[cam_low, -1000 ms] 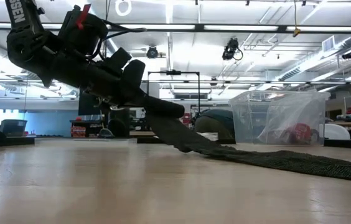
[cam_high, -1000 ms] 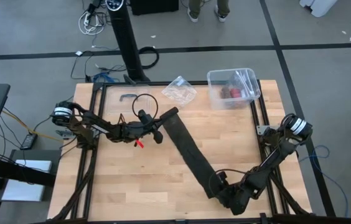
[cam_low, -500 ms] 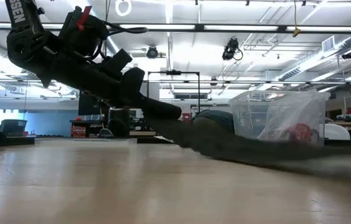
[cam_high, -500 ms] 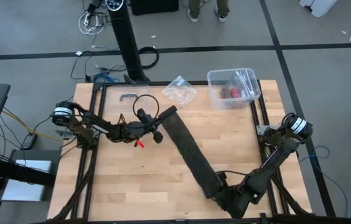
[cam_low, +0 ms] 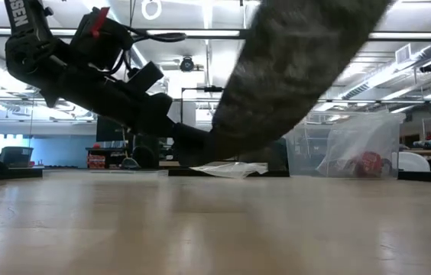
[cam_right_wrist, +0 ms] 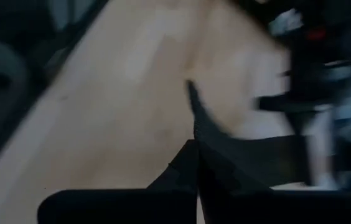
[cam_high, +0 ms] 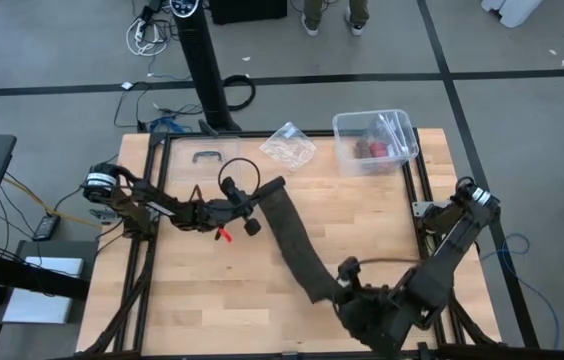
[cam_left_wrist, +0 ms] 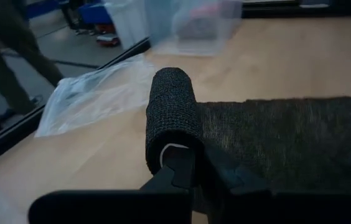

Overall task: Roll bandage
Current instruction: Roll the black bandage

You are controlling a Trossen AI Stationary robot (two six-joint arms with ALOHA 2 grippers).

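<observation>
The bandage is a black strip that runs from a small roll at mid-table toward the near right. My left gripper comes from the table's left and is shut on that roll. My right gripper is raised above the near right part of the table and is shut on the strip's other end. In the low view the strip climbs steeply from the roll to the upper right, clear of the wood. My left gripper holds the roll by its near end face, where a pale core shows; its fingers come nearly level from the table's left and lie along the roll's axis. The roll stays a little above the table, and the strip leaves it sideways. My right gripper pinches the strip's free end between its shut fingers, pointing slantwise down. That end is lifted clear of the table, and the strip runs away from the fingers toward the roll. The picture is too blurred to tell the layers.
A crumpled clear wrapper lies at the far middle of the table. A clear plastic box with small items stands at the far right. Bare wood lies at the near left. A person's legs show beyond the far edge.
My right gripper has risen quickly from the near right of the table with the strip's end. The strip, which lay flat on the wood, is now lifted and slants up from the roll. My left gripper has rolled a little about its own axis in place.
</observation>
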